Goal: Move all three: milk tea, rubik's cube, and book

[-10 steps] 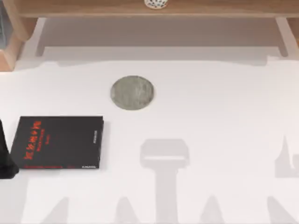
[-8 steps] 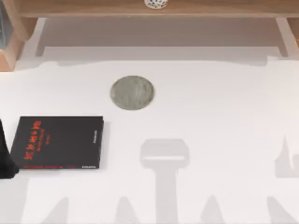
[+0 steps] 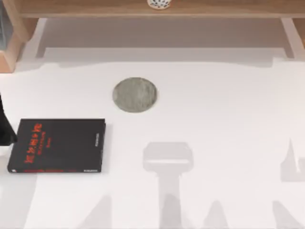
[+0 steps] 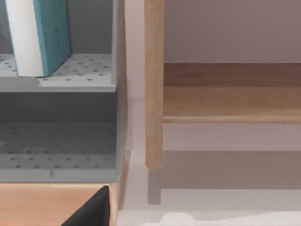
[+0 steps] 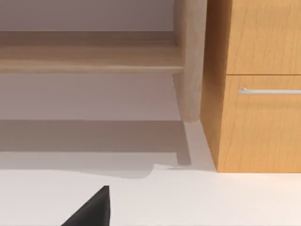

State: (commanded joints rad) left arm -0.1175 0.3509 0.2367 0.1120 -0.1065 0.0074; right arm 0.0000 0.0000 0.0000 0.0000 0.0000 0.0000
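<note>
The book (image 4: 40,35), blue-covered, stands upright on a grey perforated shelf (image 4: 80,70) in the left wrist view. The left arm (image 3: 5,126) sits at the table's nine o'clock beside a black book (image 3: 57,145); I cannot tell either pincer's state. With a grey coaster (image 3: 135,95) bare near twelve o'clock, the next move likely means clearing the shelf post (image 4: 154,84) slowly.

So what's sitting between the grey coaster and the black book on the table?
Nothing: in the top view, the stretch of white table between the grey coaster and the black book is bare.
</note>
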